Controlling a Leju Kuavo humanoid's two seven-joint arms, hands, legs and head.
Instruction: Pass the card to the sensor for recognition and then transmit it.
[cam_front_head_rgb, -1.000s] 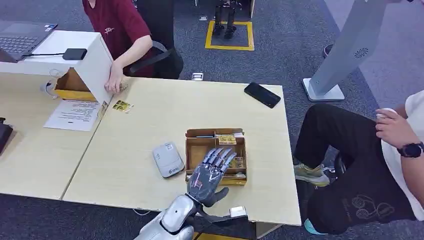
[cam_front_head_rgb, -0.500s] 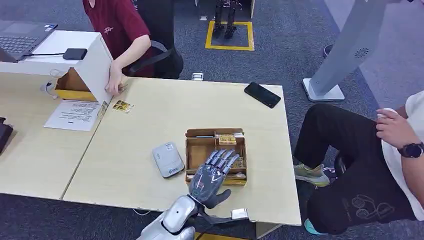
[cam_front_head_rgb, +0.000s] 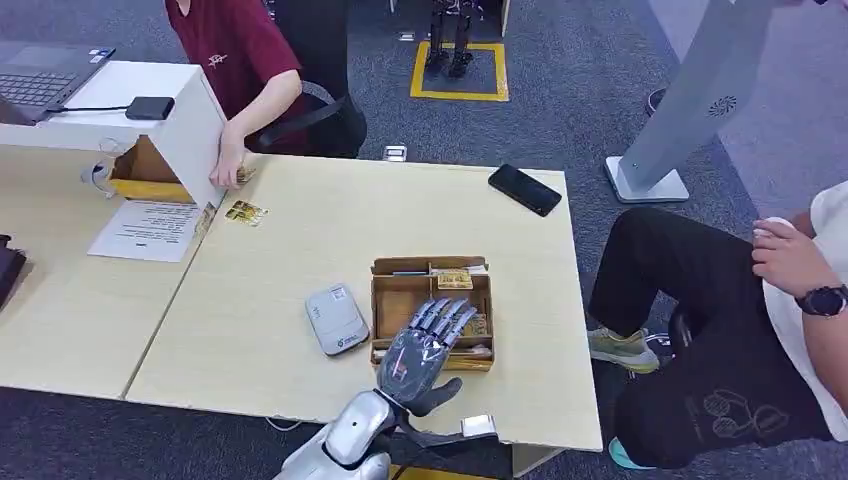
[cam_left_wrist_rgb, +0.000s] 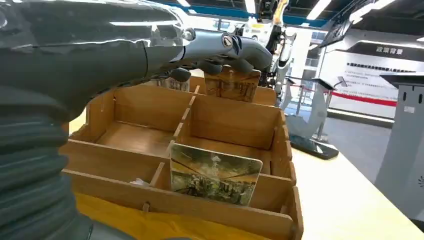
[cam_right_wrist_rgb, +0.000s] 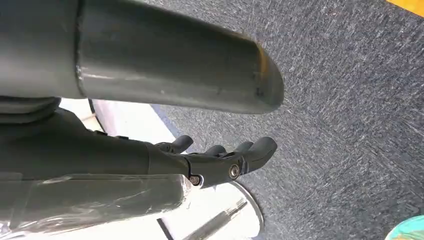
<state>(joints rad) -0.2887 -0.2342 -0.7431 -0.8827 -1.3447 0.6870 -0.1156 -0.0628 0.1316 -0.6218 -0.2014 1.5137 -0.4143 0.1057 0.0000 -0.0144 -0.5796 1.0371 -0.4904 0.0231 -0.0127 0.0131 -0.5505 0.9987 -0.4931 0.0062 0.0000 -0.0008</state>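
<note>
A wooden divided box (cam_front_head_rgb: 384, 300) stands near the table's front edge, with a picture card (cam_front_head_rgb: 454, 279) in its far compartment and another card (cam_front_head_rgb: 477, 324) at its right side. My left hand (cam_front_head_rgb: 424, 346) hovers over the box, palm down, fingers spread, holding nothing. In the left wrist view its fingers (cam_left_wrist_rgb: 227, 46) reach above the box (cam_left_wrist_rgb: 125, 165), where one card (cam_left_wrist_rgb: 215, 173) leans upright in a near compartment. The grey-white card sensor (cam_front_head_rgb: 335, 319) lies just left of the box. My right hand (cam_right_wrist_rgb: 215, 160) hangs over the carpet, fingers loosely extended and empty.
A black phone (cam_front_head_rgb: 524, 189) lies at the table's far right. A person in red (cam_front_head_rgb: 235, 60) rests a hand by a white stand (cam_front_head_rgb: 185, 120) at the far left, near small gold cards (cam_front_head_rgb: 245, 212) and a paper (cam_front_head_rgb: 148, 231). Another person (cam_front_head_rgb: 730, 320) sits right of the table.
My left hand has slid slightly back toward the near side of the box, then held still. Nothing else has moved.
</note>
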